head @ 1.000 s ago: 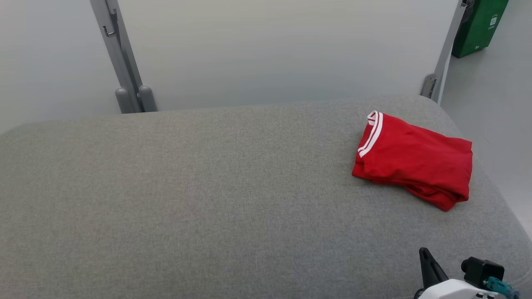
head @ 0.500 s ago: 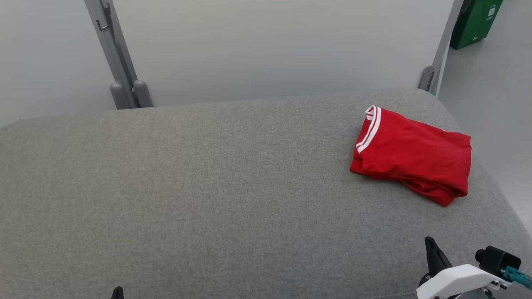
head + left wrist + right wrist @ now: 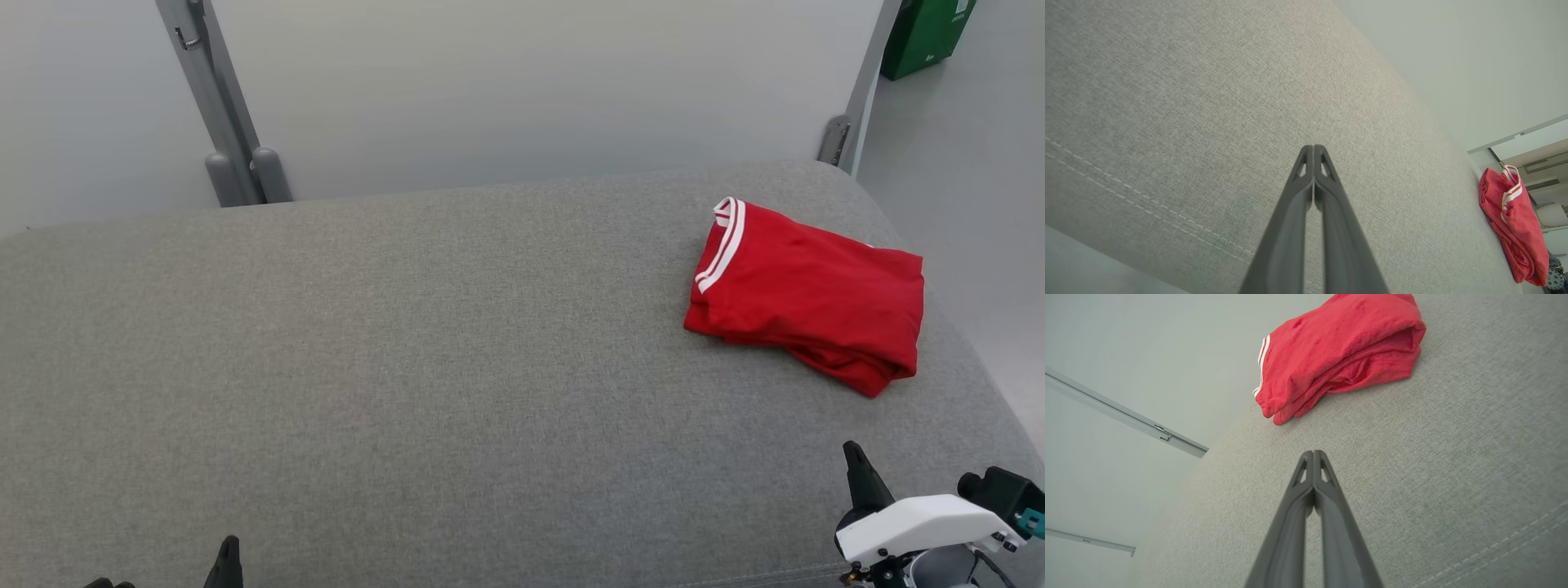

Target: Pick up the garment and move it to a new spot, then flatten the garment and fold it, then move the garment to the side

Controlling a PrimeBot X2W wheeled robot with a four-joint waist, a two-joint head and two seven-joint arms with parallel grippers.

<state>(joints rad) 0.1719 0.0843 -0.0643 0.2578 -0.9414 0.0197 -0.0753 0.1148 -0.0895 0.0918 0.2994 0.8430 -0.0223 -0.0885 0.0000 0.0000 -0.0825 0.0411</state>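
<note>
Both jaws shut; garment [image 3: 804, 294] ahead, well apart.

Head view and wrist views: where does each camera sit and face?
Head view: on head, down onto grey fabric surface; left hand lower left, right hand lower right.
Left wrist view: on wrist, along its shut hand, across the surface.
Right wrist view: on wrist, along its shut hand, toward folded red white-striped garment.
All share the garment.
</note>
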